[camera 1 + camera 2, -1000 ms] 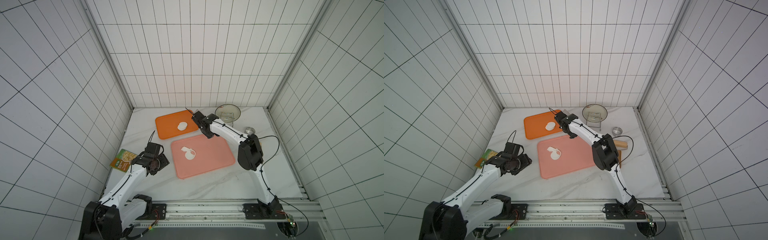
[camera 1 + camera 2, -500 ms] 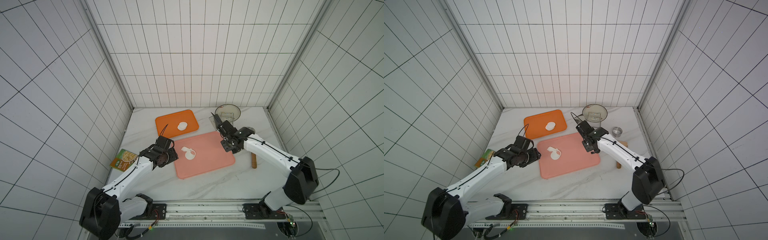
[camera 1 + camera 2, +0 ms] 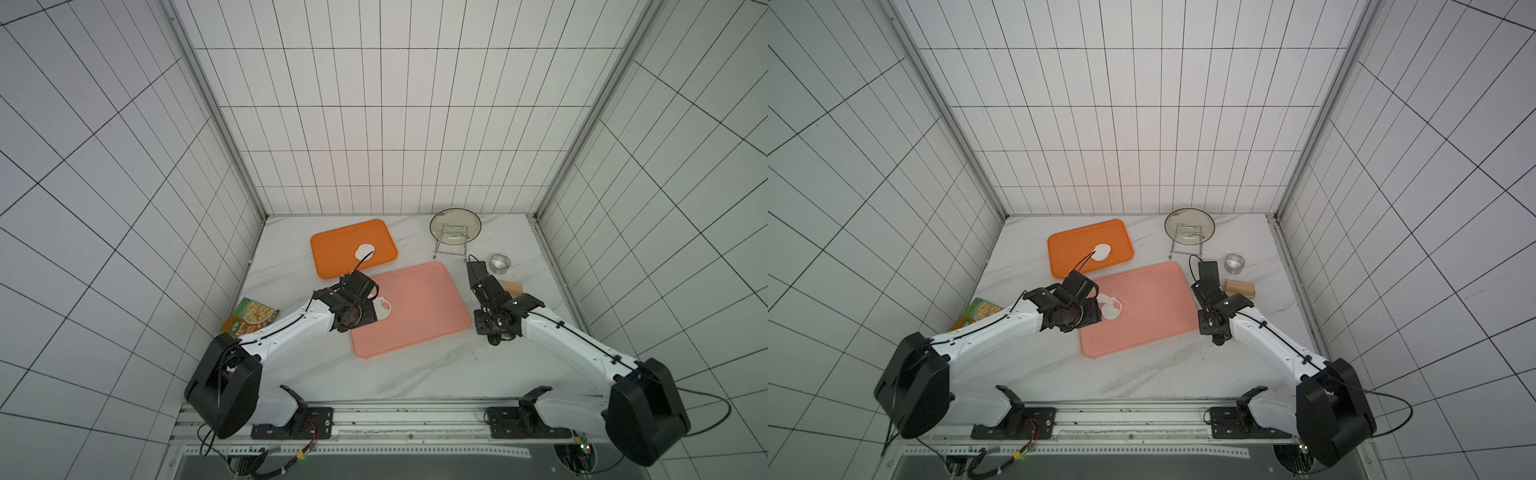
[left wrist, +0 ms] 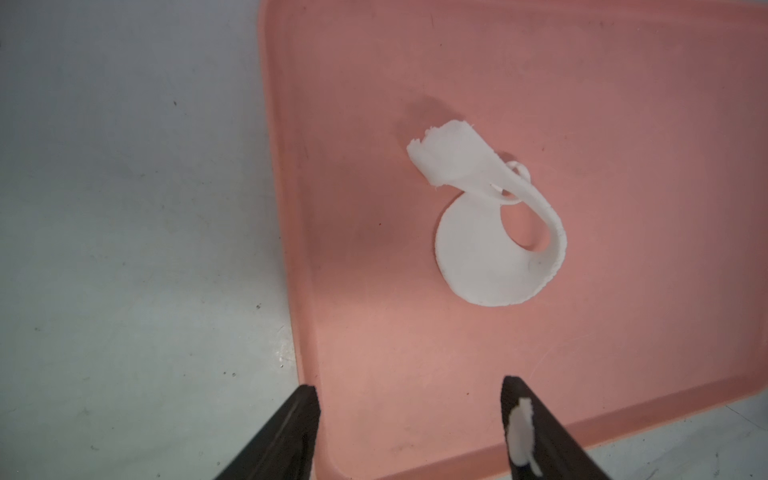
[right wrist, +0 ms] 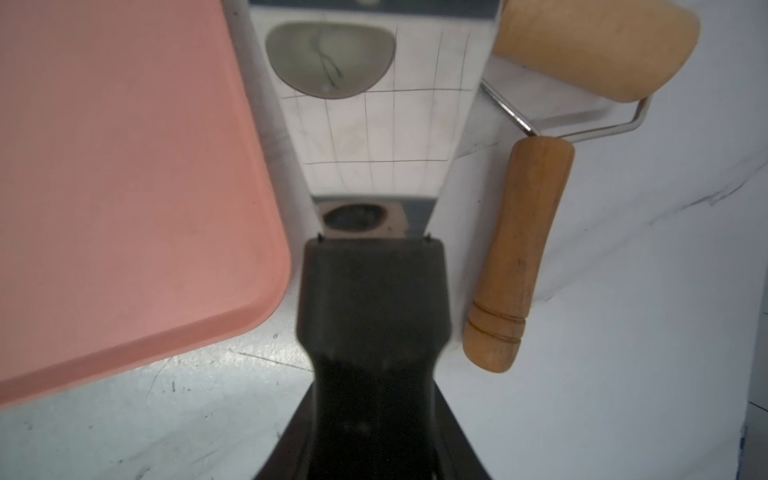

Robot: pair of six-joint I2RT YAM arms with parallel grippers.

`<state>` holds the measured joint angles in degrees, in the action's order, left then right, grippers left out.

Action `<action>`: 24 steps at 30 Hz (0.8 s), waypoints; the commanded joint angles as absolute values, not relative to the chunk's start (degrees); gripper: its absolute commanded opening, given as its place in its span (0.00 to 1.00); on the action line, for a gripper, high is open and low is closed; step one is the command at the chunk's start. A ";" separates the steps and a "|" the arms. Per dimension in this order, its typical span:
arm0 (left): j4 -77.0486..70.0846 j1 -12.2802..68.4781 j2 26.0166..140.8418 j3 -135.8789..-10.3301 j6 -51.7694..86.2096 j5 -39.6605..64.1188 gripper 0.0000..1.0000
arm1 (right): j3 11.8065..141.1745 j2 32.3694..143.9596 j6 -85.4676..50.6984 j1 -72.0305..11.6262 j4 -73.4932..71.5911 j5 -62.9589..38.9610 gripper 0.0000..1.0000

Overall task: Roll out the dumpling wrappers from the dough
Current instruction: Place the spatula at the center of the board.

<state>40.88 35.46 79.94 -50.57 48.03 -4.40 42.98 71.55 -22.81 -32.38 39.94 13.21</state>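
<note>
A ragged white dough [image 4: 478, 253] scrap with a round cutout and a curled-up strip lies on the left part of the pink tray [image 3: 424, 307]. My left gripper [image 4: 409, 384] hangs open just short of the scrap, nothing between its fingers; a white crumb sticks to one fingertip [image 4: 521, 432]. The round white dumpling wrappers [image 3: 365, 250] lie on the orange tray [image 3: 332, 249] behind. My right gripper [image 5: 374, 436] is shut on the black handle of a steel scraper [image 5: 374, 137], between the pink tray's right edge and the rolling pin [image 5: 519, 249].
A small steel ring [image 3: 499, 262] stands behind the rolling pin [image 3: 509, 286]. A glass plate [image 3: 455, 226] leans in a wire rack at the back. A green and orange box [image 3: 249, 322] lies at the left by the wall.
My right arm swung from the orange tray back to the pink tray's right side, scraper still in its grip. My left arm reached over the pink tray's left edge toward the dough.
</note>
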 commanded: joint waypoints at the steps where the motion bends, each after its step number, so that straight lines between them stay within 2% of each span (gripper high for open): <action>1: 40.60 35.86 80.81 -51.88 48.25 -6.79 0.69 | 40.65 73.46 -26.33 -30.58 32.83 9.90 0.00; 18: 41.04 35.55 81.48 -49.94 48.16 -10.17 0.70 | 41.37 85.68 -30.14 -26.91 29.08 5.12 0.01; 20: 40.87 35.19 80.97 -49.43 48.24 -10.29 0.70 | 41.37 85.53 -30.26 -26.94 29.01 5.33 0.06; 24: 40.76 34.14 80.27 -48.75 48.03 -10.35 0.70 | 41.13 85.21 -30.50 -26.94 29.59 5.45 0.25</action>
<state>41.01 34.96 81.38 -49.60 48.03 -9.04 41.56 83.90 -29.34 -27.35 28.62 5.69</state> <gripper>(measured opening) 0.699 0.334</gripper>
